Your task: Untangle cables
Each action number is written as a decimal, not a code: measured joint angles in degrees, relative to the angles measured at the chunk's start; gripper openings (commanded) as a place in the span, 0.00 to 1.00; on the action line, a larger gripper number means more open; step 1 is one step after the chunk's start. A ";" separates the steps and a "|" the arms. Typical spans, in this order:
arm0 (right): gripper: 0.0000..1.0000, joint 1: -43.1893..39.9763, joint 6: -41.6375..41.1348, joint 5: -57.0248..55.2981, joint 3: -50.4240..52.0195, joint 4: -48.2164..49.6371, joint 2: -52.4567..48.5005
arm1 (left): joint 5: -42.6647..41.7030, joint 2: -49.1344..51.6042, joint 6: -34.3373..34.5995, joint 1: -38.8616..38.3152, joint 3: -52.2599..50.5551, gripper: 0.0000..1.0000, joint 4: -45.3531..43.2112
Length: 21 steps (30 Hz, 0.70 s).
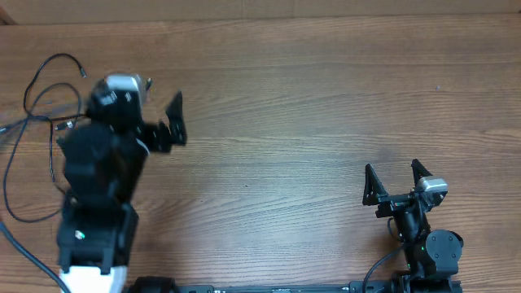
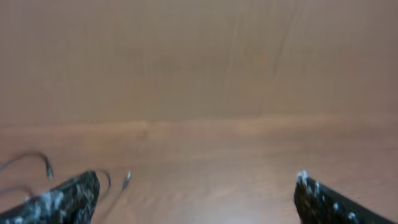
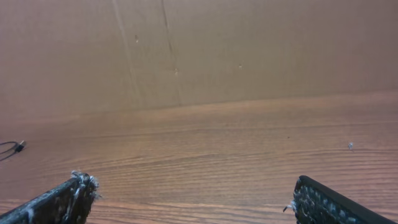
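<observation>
The thin black cables (image 1: 32,106) lie in loose loops at the table's far left, partly hidden under my left arm. One silver-tipped plug end (image 1: 83,72) points to the back. My left gripper (image 1: 176,120) is open and empty, to the right of the cables and apart from them. In the blurred left wrist view, cable ends (image 2: 46,165) show at the lower left, beside the left finger of that gripper (image 2: 198,179). My right gripper (image 1: 395,175) is open and empty at the front right, far from the cables. Between its fingers (image 3: 193,182) is bare wood. A cable end (image 3: 12,148) shows at the far left.
The wooden table (image 1: 309,98) runs wide between the two arms. A brown cardboard wall (image 3: 249,43) stands along the table's back edge. A thicker black robot cable (image 1: 24,256) runs along the front left beside the left arm's base.
</observation>
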State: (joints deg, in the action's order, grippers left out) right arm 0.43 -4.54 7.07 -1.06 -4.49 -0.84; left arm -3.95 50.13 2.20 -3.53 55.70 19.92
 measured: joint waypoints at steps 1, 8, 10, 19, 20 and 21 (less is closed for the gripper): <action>1.00 0.00 -0.02 -0.02 0.00 0.02 0.00 | -0.04 -1.70 -0.42 0.00 -3.19 1.00 -2.01; 1.00 0.00 0.00 0.00 0.00 0.04 0.00 | -0.20 -18.99 -2.73 0.55 -26.47 0.99 -14.25; 1.00 0.02 0.02 0.00 0.00 0.00 0.00 | -0.17 -23.28 -4.09 0.94 -32.09 1.00 -17.20; 1.00 0.04 -0.02 0.00 0.00 0.02 0.00 | -0.17 -37.51 -9.88 0.94 -48.54 1.00 -21.05; 1.00 0.04 0.00 -0.02 0.00 0.00 0.00 | -0.20 -38.88 -10.32 0.94 -49.68 1.00 -21.03; 1.00 0.04 0.00 -0.02 0.00 0.00 0.00 | -0.17 -39.87 -10.80 0.94 -50.47 0.99 -21.03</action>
State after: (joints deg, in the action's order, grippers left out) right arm 0.47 -4.54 7.05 -1.06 -4.49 -0.84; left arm -4.12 10.26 -8.60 -2.59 5.23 -1.10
